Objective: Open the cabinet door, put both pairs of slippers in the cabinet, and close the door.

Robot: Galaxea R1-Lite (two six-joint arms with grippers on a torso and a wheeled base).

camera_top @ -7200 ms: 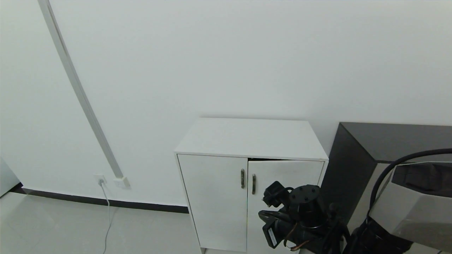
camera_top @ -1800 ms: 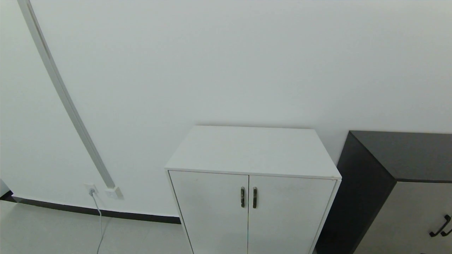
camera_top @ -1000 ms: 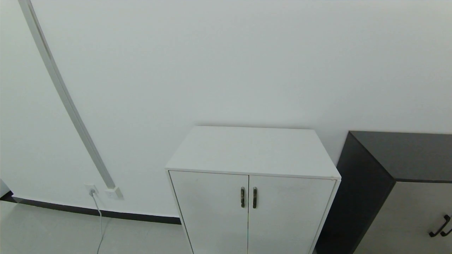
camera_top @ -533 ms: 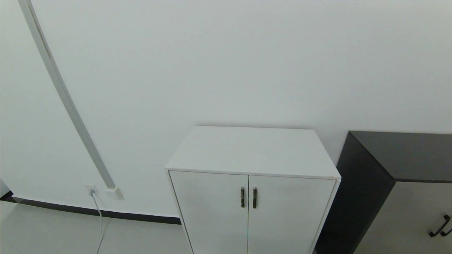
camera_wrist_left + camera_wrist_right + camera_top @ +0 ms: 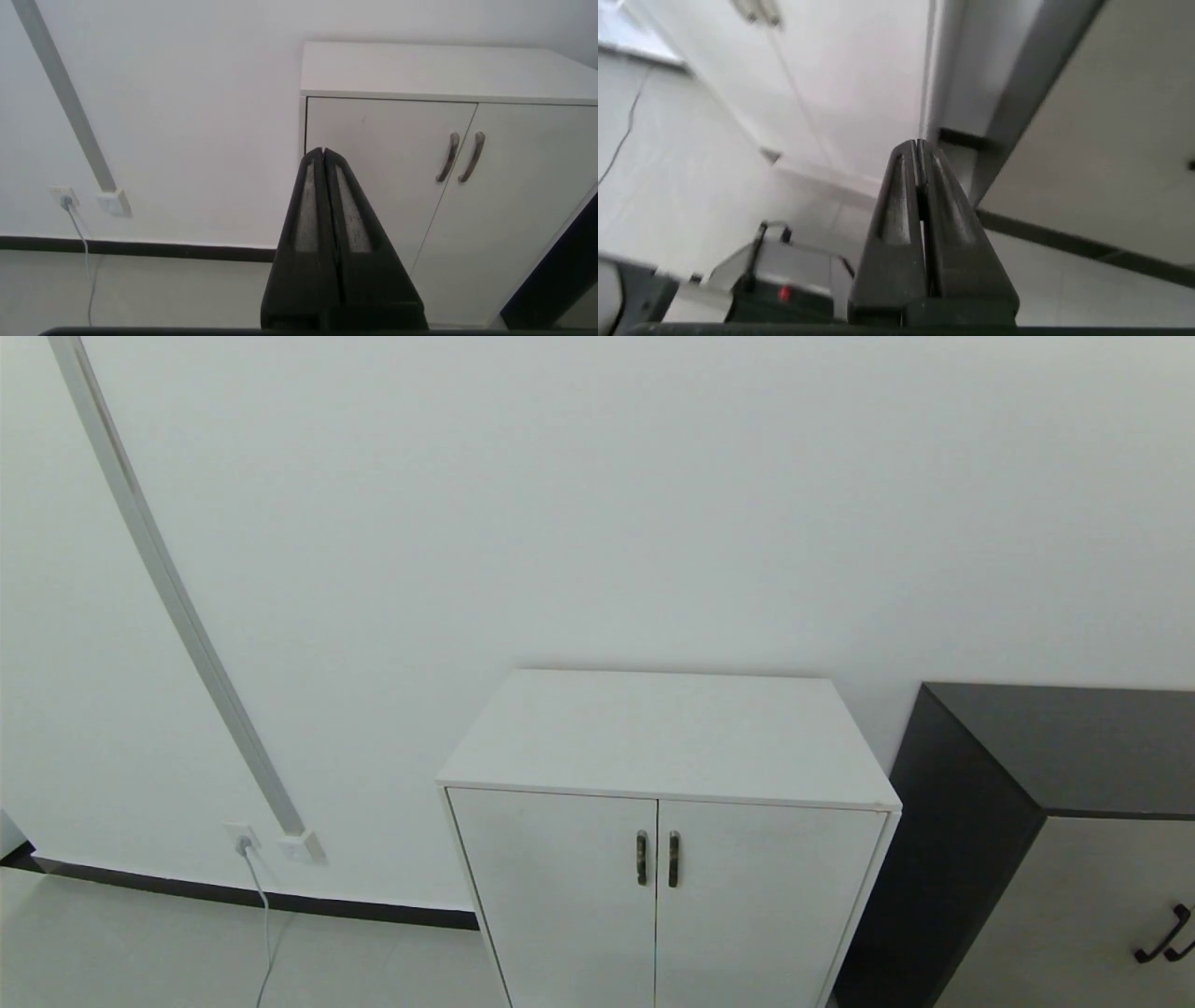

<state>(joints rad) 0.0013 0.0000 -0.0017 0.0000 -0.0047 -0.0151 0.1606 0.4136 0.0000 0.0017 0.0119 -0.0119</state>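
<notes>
Two doors, the left door (image 5: 560, 896) and the right door (image 5: 761, 905), stand shut on the white cabinet (image 5: 667, 737), hiding its inside, their lower ends cut off, paired handles (image 5: 641, 857) at the seam, a dark cabinet (image 5: 952, 840) just beside, while my left gripper (image 5: 323, 157) and right gripper (image 5: 920, 149) each keep their fingers pressed together.

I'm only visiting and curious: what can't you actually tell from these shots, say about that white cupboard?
Inside of the white cabinet: hidden behind its two shut doors in the head and left wrist views; what it holds cannot be told.
Cabinet's foot: cut off by the head view's lower edge.
Dark cabinet: right part cut off by the head view's right edge.
Wall socket: too small in the head view to tell its plug's type.
</notes>
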